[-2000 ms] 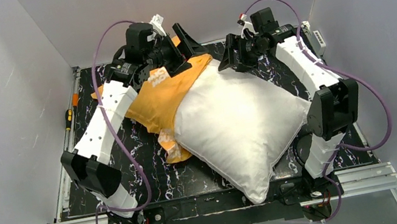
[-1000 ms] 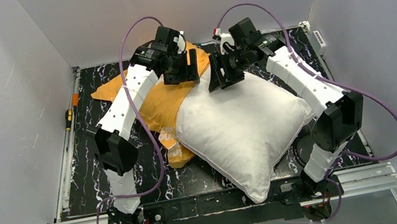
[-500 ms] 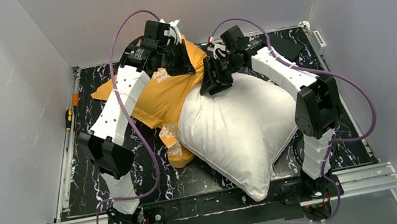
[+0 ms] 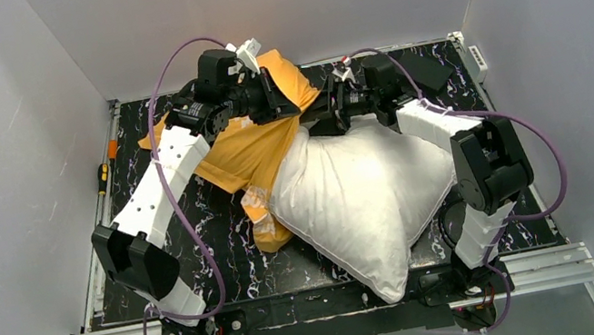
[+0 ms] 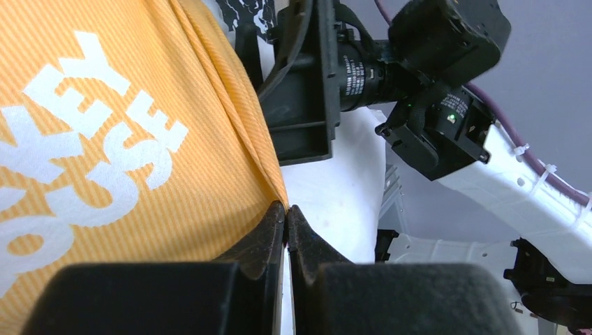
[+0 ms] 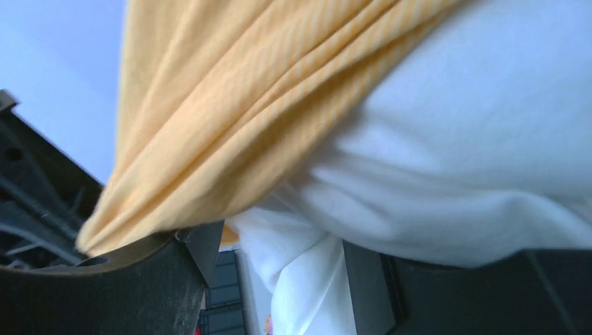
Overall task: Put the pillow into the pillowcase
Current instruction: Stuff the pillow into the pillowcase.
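While my left fingers [image 5: 274, 227] pinch shut on the edge of the orange pillowcase [image 4: 248, 148], my right fingers [image 6: 153, 286] stand wide around a corner of the white pillow [image 4: 362, 193], which lies on the tabletop [image 4: 230, 276], overlapping the pillowcase.

light: bright, even, overhead | shadows: soft | pillow [image 4: 368, 196]: glare | wrist views: close, left sharp, right a little blurry
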Controlling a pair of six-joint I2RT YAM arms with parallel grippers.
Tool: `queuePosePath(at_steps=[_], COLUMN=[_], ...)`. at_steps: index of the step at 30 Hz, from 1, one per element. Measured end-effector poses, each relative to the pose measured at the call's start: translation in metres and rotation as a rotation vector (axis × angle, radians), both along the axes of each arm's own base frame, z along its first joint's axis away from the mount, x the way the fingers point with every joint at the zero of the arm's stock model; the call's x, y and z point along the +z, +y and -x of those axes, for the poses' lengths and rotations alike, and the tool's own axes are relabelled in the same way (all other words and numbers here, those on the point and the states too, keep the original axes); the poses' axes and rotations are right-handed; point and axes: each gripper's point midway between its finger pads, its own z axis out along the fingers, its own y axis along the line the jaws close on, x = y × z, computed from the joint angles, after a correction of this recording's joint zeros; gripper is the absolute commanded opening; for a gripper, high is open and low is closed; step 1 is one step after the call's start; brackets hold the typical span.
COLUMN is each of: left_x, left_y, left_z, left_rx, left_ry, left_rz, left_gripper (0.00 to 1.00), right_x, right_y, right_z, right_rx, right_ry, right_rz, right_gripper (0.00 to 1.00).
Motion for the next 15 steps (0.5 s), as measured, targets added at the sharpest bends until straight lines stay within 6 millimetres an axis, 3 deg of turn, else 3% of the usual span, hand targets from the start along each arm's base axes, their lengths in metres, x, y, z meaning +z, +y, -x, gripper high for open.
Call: queuePosePath(at_steps=[15], left_x=[0.009], left_y=[0.009], left_z=[-0.003], left_rx=[0.068], left_ry=[0.039], left_rz=[0.081], left_gripper=[0.0], right_x=[0.067], right_y=[-0.003], right_z=[-0.015], right_rx=[-0.183], right_ry=[-0.046], right_rz=[-0.352], right_gripper=[0.67])
